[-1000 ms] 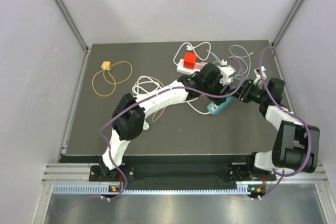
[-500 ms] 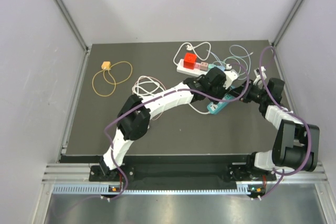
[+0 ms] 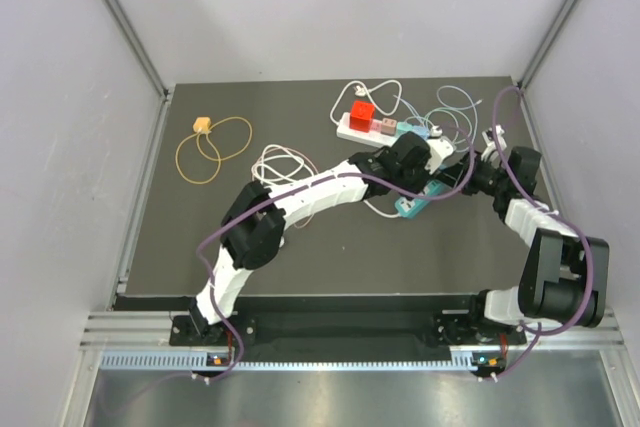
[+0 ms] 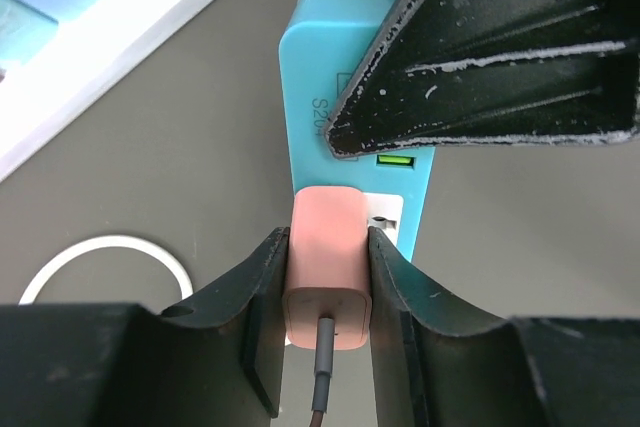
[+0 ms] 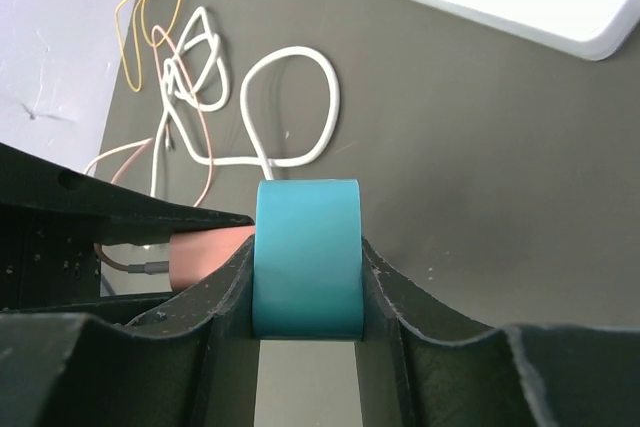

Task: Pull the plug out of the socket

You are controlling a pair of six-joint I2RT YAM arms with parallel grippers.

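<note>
Pink plug (image 4: 327, 267) between left jaws, teal socket (image 5: 305, 257) between right jaws.

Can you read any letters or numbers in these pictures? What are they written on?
"S20", then the rest is covered up: printed sideways on the turquoise plastic socket block, seen from the left wrist.
On the pink rectangular plug: no writing shows.
On the white plastic power strip: no writing shows on the part in view.
</note>
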